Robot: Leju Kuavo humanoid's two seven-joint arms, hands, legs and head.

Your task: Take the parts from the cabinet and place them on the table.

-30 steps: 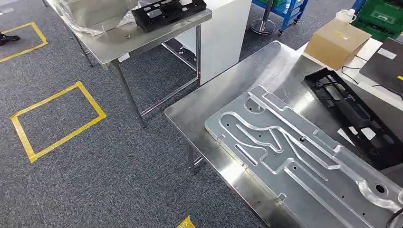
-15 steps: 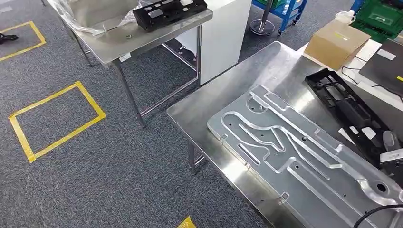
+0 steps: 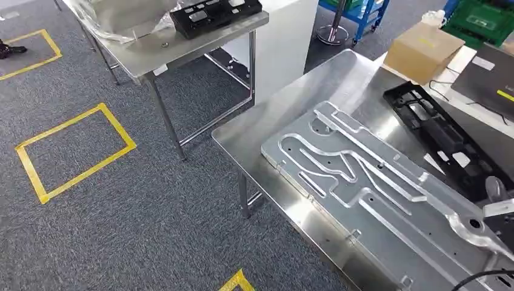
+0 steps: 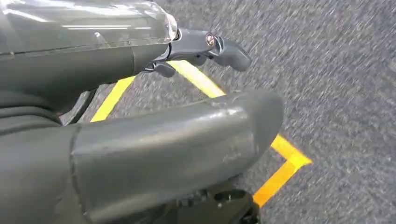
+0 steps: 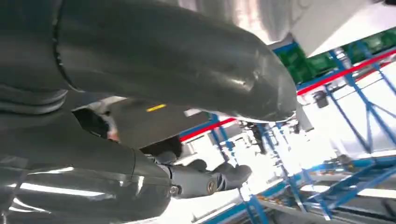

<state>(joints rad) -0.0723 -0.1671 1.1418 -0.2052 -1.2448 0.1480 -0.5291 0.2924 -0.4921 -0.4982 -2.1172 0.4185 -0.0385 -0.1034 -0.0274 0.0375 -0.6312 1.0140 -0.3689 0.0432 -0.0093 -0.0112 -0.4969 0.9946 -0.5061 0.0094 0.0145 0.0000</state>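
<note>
A long black plastic frame part [image 3: 445,142] lies on the near steel table [image 3: 260,130], beside a large machined aluminium plate [image 3: 370,188]. Part of my right hand [image 3: 498,200] shows at the right edge of the head view, over the near end of that black part; whether it touches the part is unclear. In the right wrist view my right hand [image 5: 140,70] has its thumb and dark fingers [image 5: 205,179] apart with nothing between them. My left hand [image 4: 163,149] hangs over the carpet, fingers [image 4: 210,46] spread, holding nothing. A second black part [image 3: 215,15] rests on the far steel table [image 3: 182,51].
A white cabinet [image 3: 285,42] stands between the two tables. A cardboard box [image 3: 424,51], a dark laptop and green crates [image 3: 485,18] sit at the back right. Yellow tape squares [image 3: 73,151] mark the grey carpet on the left.
My right hand has come into the head view at the right edge, above the black part's near end. The whole picture has shifted slightly; the parts on the tables have not moved.
</note>
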